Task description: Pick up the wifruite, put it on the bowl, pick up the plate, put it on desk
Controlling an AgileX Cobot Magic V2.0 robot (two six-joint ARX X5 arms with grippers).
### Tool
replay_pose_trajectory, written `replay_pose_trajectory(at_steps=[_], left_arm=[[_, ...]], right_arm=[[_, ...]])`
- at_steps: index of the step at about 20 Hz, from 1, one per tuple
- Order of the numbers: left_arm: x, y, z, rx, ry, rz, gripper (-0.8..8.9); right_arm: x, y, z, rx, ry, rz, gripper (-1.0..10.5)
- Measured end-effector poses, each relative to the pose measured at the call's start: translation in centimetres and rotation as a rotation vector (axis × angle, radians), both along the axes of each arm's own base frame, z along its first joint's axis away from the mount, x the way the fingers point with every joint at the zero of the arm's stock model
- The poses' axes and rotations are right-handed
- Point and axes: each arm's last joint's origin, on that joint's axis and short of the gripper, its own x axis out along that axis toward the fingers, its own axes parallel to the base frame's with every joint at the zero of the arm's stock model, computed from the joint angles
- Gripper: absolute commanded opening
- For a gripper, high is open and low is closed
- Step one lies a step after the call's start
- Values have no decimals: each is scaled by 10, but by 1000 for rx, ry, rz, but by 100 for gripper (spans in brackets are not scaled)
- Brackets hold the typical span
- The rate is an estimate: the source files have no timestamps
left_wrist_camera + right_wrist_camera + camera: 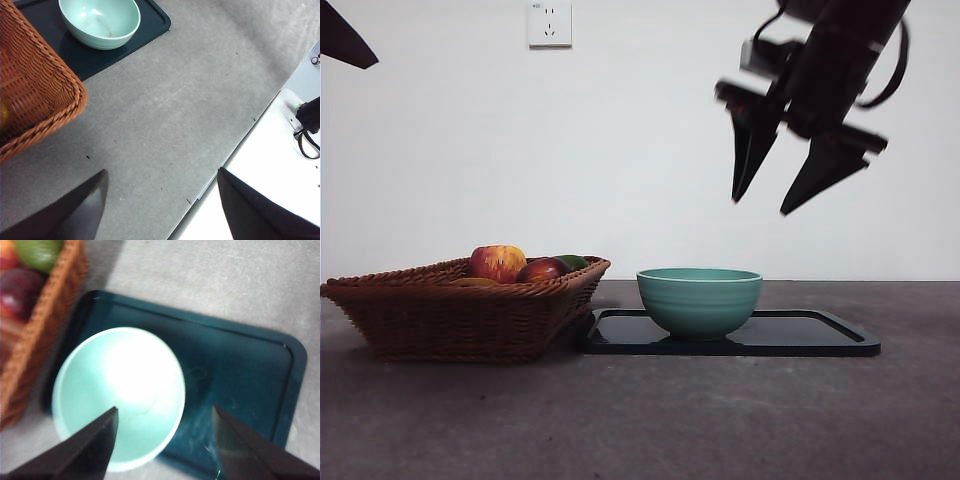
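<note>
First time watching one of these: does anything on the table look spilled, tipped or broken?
Nothing stands out. The bowl sits upright and empty on the dark tray, the fruit basket stands level beside it, and the right gripper hangs open above.

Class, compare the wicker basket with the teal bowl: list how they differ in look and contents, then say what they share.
The basket is brown woven wicker with angular sides; the bowl is smooth, round, teal ceramic. The basket holds fruit, while the bowl is empty. The basket rests on the desk itself; the bowl stands on a dark tray. Both are open-topped containers, standing upright side by side.
</note>
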Motion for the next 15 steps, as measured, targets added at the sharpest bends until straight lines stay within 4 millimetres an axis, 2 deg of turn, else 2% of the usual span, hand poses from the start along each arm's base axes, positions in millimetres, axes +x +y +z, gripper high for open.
replay_pose_trajectory(at_steps=[5, 9, 12, 15], left_arm=[[0, 0, 0, 0, 0, 0, 343], [0, 0, 0, 0, 0, 0, 343], [0, 0, 0, 0, 0, 0, 343], [0, 0, 0, 1, 1, 0, 343]], right_arm=[[20, 8, -39, -26, 58, 0, 296], [29, 11, -60, -38, 88, 1, 280], [32, 12, -69, -48, 103, -2, 169], [34, 13, -70, -45, 92, -2, 68]])
